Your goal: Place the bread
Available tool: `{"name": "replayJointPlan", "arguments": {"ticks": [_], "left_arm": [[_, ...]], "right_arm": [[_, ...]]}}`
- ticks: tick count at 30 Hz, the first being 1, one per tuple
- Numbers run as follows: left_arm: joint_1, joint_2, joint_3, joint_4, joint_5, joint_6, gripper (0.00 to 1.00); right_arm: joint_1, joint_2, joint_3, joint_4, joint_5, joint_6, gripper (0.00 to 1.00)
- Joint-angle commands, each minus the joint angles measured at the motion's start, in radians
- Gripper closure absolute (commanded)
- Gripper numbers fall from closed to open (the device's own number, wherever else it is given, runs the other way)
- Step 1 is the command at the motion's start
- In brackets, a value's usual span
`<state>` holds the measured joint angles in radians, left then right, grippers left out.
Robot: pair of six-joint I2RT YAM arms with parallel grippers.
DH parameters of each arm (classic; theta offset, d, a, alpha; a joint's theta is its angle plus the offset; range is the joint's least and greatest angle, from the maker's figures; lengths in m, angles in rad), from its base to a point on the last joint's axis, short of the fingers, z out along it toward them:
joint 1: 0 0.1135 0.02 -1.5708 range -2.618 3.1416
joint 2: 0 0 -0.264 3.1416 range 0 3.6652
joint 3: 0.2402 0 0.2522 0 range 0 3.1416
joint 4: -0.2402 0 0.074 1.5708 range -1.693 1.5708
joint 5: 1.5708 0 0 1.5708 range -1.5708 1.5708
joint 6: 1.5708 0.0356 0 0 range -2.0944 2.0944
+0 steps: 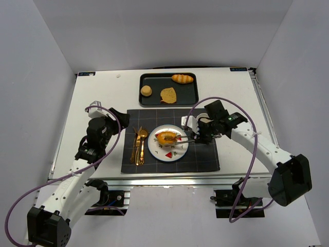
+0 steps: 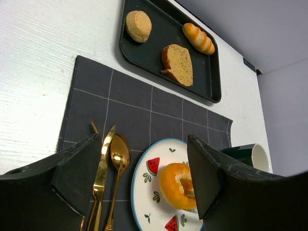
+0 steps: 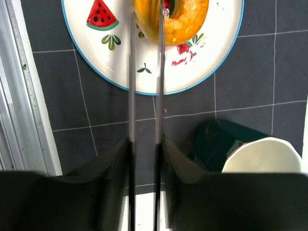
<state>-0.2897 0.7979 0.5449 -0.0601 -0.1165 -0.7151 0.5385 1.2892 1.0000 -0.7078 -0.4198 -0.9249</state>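
Note:
An orange ring-shaped bread [image 1: 165,137] lies on the white watermelon-print plate [image 1: 156,151], also seen in the left wrist view [image 2: 177,185] and the right wrist view [image 3: 185,24]. My right gripper [image 1: 198,136] [image 3: 144,144] is shut on metal tongs [image 3: 131,86]. The tong tips reach onto the plate and straddle one side of the bread. My left gripper [image 1: 109,120] [image 2: 143,140] is open and empty, above the left part of the dark placemat [image 1: 205,157], apart from the bread.
A black tray [image 1: 193,95] at the back holds a long roll [image 1: 182,78], a round bun [image 1: 146,91] and a bread slice [image 1: 168,94]. Gold cutlery [image 1: 139,145] lies left of the plate. A green cup [image 3: 226,139] stands right of the plate, close to my right gripper.

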Motion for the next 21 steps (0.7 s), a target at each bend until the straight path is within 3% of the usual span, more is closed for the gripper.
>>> {"name": "replayJointPlan", "arguments": {"ticks": [1,3,8,15,21], "left_arm": [[0.003,-0.017,0.001,-0.003,0.0,0.002,0.19],[0.003,-0.029,-0.005,-0.004,-0.006,-0.003,0.19],[0.004,-0.04,-0.014,-0.001,-0.009,-0.012,0.19],[0.003,-0.037,-0.016,-0.003,-0.006,-0.009,0.19],[0.003,-0.023,-0.01,0.008,0.003,-0.007,0.19]], "right_arm": [[0.011,-0.031,0.015,0.019,-0.034,-0.005,0.59],[0.012,-0.044,0.029,0.005,-0.048,-0.008,0.51],[0.011,-0.068,0.065,-0.039,-0.099,-0.015,0.46],[0.012,-0.105,0.106,-0.013,-0.12,0.046,0.48],[-0.003,0.019,0.213,0.22,0.062,0.261,0.58]]}}
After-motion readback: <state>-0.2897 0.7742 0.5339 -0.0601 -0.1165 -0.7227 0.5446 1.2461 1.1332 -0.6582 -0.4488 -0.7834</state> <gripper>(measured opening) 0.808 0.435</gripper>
